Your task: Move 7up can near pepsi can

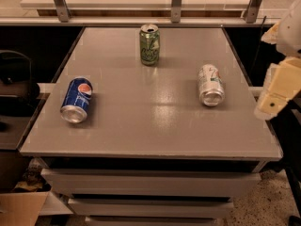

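The 7up can [210, 84], silver-white with green and red marks, lies on its side on the right part of the grey table [150, 126], its shiny end facing the front. The pepsi can [76, 100], blue with the round logo, lies on its side near the table's left edge. My gripper [277, 91] is a cream-coloured piece at the right edge of the view. It hangs beside the table's right edge, to the right of the 7up can and apart from it. It holds nothing that I can see.
A dark green can [149, 44] stands upright at the back middle of the table. A shelf with metal posts [176, 4] runs behind the table. Drawers sit below the tabletop, and a cardboard box [19, 208] lies on the floor at the left.
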`<state>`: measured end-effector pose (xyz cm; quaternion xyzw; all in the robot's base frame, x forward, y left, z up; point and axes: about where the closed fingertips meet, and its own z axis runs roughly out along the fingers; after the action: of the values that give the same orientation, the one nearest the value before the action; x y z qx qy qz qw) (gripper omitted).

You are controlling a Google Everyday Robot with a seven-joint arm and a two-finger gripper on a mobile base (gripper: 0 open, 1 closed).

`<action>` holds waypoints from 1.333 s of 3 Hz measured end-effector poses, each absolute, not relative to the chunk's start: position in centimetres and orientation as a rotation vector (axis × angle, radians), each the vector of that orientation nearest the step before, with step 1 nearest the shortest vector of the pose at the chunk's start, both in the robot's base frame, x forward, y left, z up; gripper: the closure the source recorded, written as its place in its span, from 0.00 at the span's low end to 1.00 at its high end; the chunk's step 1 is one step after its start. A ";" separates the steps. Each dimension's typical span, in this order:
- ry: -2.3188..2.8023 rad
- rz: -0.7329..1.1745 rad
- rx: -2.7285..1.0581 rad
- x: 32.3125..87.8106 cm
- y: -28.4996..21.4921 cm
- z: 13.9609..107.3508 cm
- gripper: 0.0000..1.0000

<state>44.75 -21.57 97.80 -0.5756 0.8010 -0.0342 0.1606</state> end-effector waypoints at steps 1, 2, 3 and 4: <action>2.410 -0.088 -1.470 47.5 -21.0 97.2 0.00; 2.512 -0.039 -1.274 49.7 -19.9 96.1 0.00; 2.598 -0.009 -1.065 51.8 -19.0 94.2 0.00; 2.678 -0.021 -0.833 53.5 -19.3 92.2 0.00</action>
<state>53.54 -19.27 92.15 -0.2927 0.9413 -0.0073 0.1677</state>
